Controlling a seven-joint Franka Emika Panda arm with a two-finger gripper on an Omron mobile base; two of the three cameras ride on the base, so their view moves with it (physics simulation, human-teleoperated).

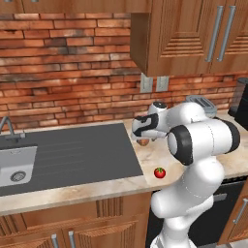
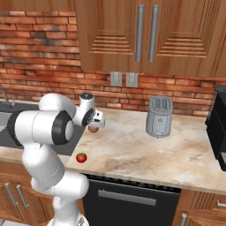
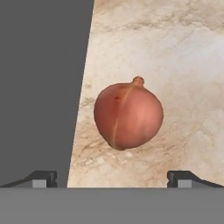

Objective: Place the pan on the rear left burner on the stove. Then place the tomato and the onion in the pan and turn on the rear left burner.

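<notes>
No writing or brand is showing legibly anywhere. Nearest the front edge, the tomato (image 1: 160, 172), a small glossy red ball with a green top, is sitting alone on the beige marbled worktop (image 2: 132, 154), well forward of the arm's hand. Just behind it the hand (image 1: 144, 138) is hanging directly above the onion (image 3: 128, 116), its fingers (image 3: 43, 178) standing spread wide on either side and gripping nothing. The onion, round with dull orange-brown papery skin, a pale seam and a small stub at its top, is resting on the worktop just beside the edge of the dark grey ribbed sink counter (image 1: 72, 155); in the base views the hand is covering most of it. To the left, a steel sink basin (image 1: 17, 167) with a round drain is lying set into that counter. Farther back on the right, a rounded grey metal toaster (image 2: 159, 116) is standing clear of the arm, and a black appliance (image 2: 218, 128) is sitting at the far right edge. Behind everything, a red brick wall (image 1: 63, 68) is carrying two grey outlet plates (image 2: 123, 79) beneath wooden cabinets (image 2: 145, 35) with long metal handles.
</notes>
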